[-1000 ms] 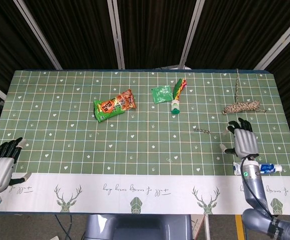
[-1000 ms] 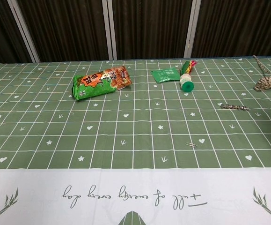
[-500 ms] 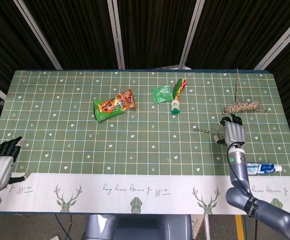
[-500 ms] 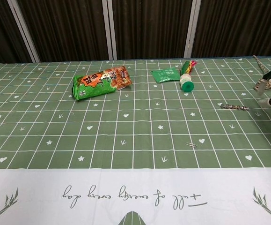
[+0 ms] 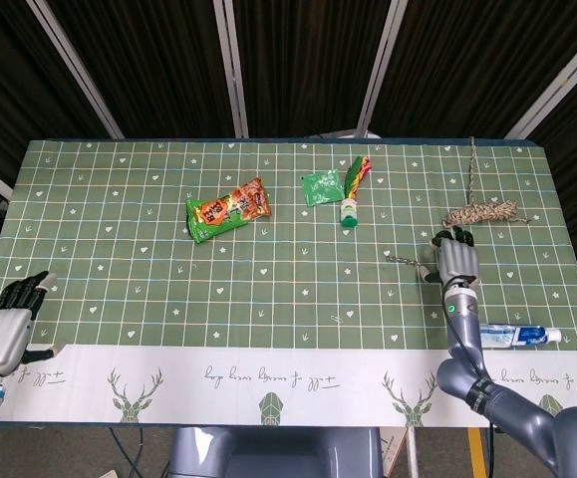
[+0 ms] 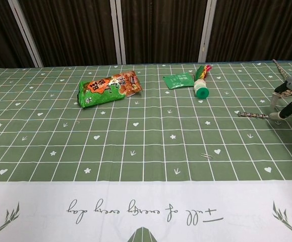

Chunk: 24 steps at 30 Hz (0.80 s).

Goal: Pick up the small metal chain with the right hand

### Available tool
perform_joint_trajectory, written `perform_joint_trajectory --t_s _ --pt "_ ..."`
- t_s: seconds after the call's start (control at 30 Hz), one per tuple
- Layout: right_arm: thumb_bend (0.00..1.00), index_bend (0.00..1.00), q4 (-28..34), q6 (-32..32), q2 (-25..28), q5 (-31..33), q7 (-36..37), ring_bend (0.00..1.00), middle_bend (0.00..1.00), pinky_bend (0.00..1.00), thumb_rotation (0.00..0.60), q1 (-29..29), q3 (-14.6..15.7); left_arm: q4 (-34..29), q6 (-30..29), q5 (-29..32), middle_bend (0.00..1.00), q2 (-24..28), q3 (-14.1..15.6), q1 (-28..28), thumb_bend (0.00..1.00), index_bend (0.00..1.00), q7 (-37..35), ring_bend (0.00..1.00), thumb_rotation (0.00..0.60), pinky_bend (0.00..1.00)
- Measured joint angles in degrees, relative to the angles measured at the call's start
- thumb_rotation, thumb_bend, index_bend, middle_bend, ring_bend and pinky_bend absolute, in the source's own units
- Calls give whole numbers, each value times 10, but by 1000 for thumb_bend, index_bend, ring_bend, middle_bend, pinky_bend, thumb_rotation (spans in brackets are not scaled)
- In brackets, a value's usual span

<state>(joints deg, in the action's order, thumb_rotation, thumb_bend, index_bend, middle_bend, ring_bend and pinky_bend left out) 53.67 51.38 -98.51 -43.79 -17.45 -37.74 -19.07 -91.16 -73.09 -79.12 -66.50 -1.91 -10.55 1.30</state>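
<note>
The small metal chain (image 5: pixel 401 259) (image 6: pixel 252 115) lies stretched out flat on the green tablecloth, right of centre. My right hand (image 5: pixel 455 259) (image 6: pixel 287 98) hovers just to the chain's right end, fingers spread and pointing nearly level, holding nothing; its fingertips (image 6: pixel 276 115) are close beside the chain's end but apart from it. My left hand (image 5: pixel 7 328) hovers open at the table's near left edge, far from the chain, and is seen only in the head view.
A coil of rope (image 5: pixel 481 212) lies just behind the right hand. A toothpaste tube (image 5: pixel 520 335) lies near the front right. An orange-green snack bag (image 5: pixel 227 209), a green packet (image 5: pixel 320 186) and a green-capped bottle (image 5: pixel 350 212) sit mid-table. A paperclip (image 5: pixel 339 318) lies in front.
My right hand has moved left and away from the front edge, from beside the toothpaste tube to just right of the chain. The left hand has barely shifted.
</note>
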Motion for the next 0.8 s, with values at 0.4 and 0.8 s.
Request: perform_joint_trajectory --t_s 0.4,0.8 --pt "239 509 -77 -34 -34 -8 21 0 207 0 600 -15 -9 0 2 3 0 0 0 -1 143 0 -4 0 600 0" --pt "267 517 -106 -54 -51 -17 32 0 207 0 600 -18 -14 0 5 9 0 -1 -1 -2 142 0 -3 0 600 0"
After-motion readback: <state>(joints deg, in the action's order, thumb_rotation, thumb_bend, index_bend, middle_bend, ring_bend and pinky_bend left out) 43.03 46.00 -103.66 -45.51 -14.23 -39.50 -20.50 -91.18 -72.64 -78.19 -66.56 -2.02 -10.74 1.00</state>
